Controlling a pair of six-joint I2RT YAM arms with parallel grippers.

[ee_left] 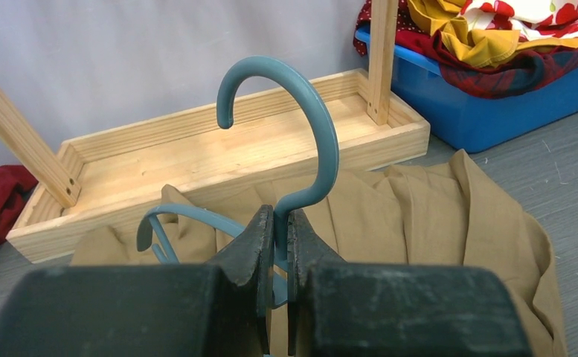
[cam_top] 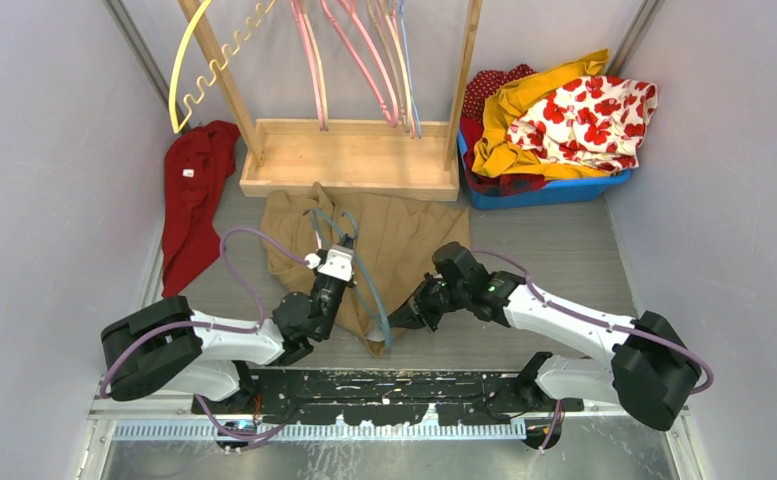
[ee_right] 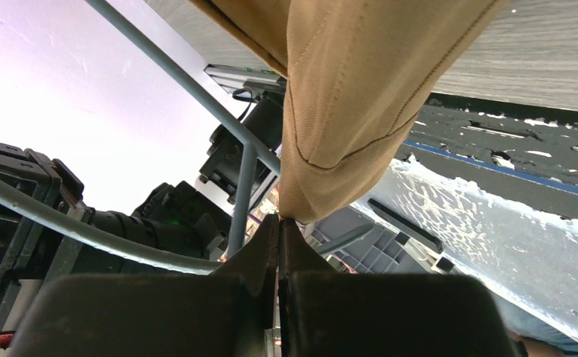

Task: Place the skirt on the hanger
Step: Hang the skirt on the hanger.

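Well, my left pincer is clenched on the neck of the teal plastic hanger, just under its hook. The hook rises past my fingertips toward the pale wooden rack tray beyond. That hanger is stiff and thin and, I judge, slick, so it may swivel in so narrow a grip. Ahead of and below this pincer the tan woven skirt lies spread on the grey table, with the hanger's frame resting against it. The skirt looks light and limp, and I expect it to sag and fold wherever nothing supports it. Further right, my right pincer is clamped on a stitched corner of the skirt, the cloth bunching straight out from my tips. That seamed edge seems the firmest place to hold. Pinched mid-panel, the fabric would likely slip.
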